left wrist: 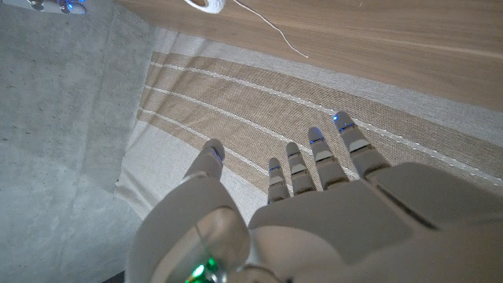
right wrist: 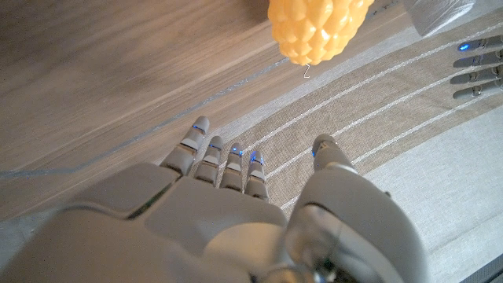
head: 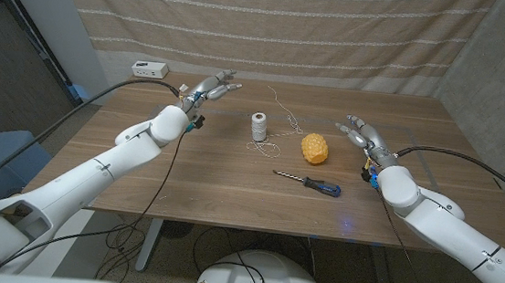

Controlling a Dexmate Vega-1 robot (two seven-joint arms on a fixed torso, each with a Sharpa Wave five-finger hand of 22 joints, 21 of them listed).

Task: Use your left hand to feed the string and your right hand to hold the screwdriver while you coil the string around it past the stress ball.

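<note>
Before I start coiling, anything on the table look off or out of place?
Only the string: it has come loose off the spool and trails across the table behind and beside it. The screwdriver and stress ball lie untouched.

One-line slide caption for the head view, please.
Both hands open, left hand and right hand flanking string spool, yellow stress ball and untouched screwdriver.
</note>
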